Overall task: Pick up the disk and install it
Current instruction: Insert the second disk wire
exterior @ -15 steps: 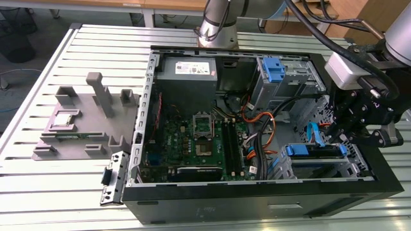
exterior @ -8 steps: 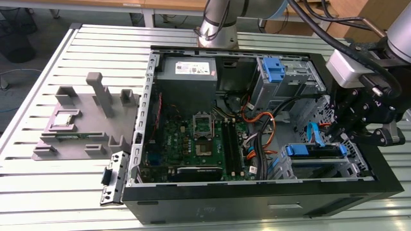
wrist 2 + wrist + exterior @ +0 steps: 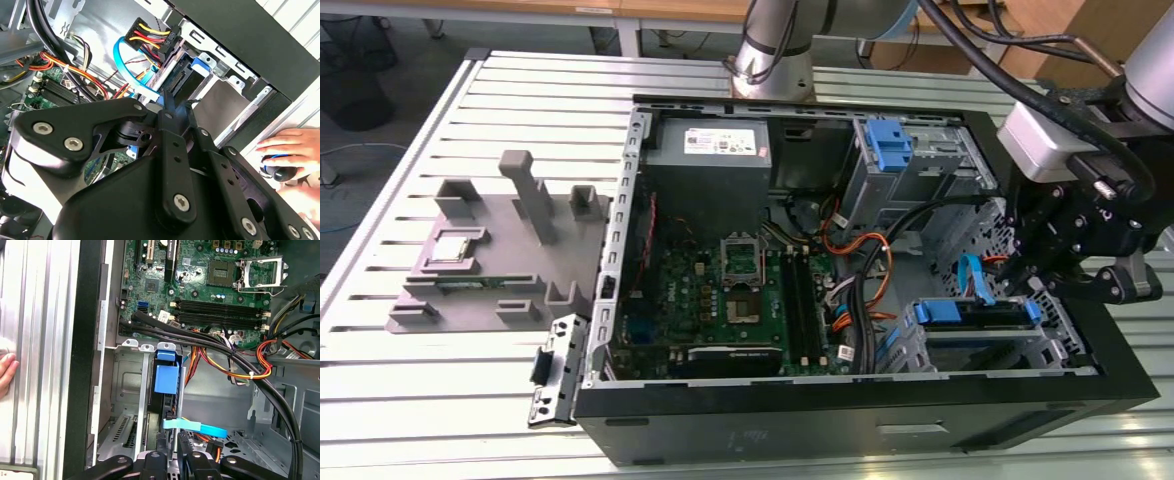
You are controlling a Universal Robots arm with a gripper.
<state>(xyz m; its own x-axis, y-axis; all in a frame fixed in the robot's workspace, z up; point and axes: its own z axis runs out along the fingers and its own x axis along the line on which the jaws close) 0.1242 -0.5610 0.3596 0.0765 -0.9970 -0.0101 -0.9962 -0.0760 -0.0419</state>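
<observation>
The end effector (image 3: pixel 1051 272) hangs straight down over the case's drive cage (image 3: pixel 994 345) (its grip state unclear); the disk (image 3: pixel 970 312) sits edge-up there.

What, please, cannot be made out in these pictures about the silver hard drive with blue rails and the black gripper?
- The silver hard drive with blue plastic rails: its labelled face is hidden inside the grey metal drive cage in the exterior view; in both wrist views it shows edge-on.
- The black gripper: its fingertips are cut off by the picture edge in the first wrist view, and its own linkage blocks them in the second wrist view, so contact with the drive is unclear.
</observation>
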